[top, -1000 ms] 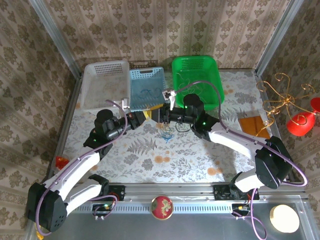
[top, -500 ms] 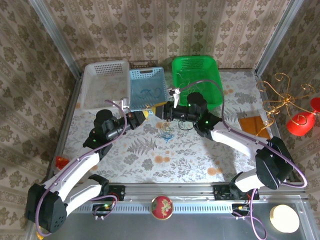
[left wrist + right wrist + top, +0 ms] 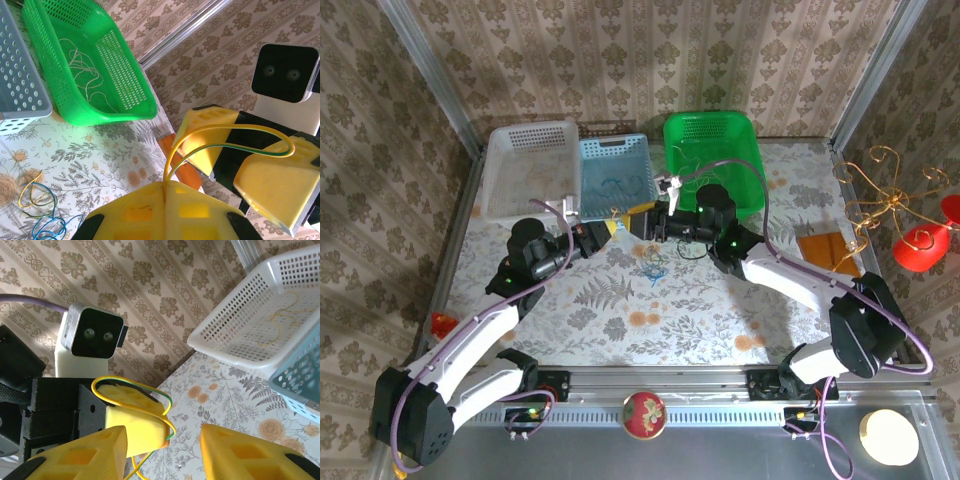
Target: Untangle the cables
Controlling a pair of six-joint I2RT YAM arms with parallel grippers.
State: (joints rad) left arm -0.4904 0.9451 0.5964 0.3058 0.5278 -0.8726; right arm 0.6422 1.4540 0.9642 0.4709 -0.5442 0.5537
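Observation:
My left gripper (image 3: 165,186) is shut on a yellow-and-green cable (image 3: 240,126), held above the table near the baskets. The cable arcs up from its closed fingertips toward my right gripper (image 3: 232,162), whose yellow fingers (image 3: 272,187) stand apart around the cable's far end without pinching it. In the right wrist view the same cable (image 3: 131,383) loops over the left gripper (image 3: 165,432), and my right gripper (image 3: 165,452) is open. In the top view both grippers, left (image 3: 613,226) and right (image 3: 642,218), meet tip to tip. A small tangle of yellow and blue cables (image 3: 653,262) lies on the table below them.
Three baskets line the back: white (image 3: 530,170) with a yellow wire, blue (image 3: 615,175) and green (image 3: 712,160) with a pale wire (image 3: 82,65). An orange block (image 3: 825,250) and a gold wire stand (image 3: 895,210) are at the right. A red ball (image 3: 643,413) sits on the front rail.
My right gripper has spread its jaws wider and edged right, away from the left gripper. The left gripper stays shut on the yellow-and-green cable.

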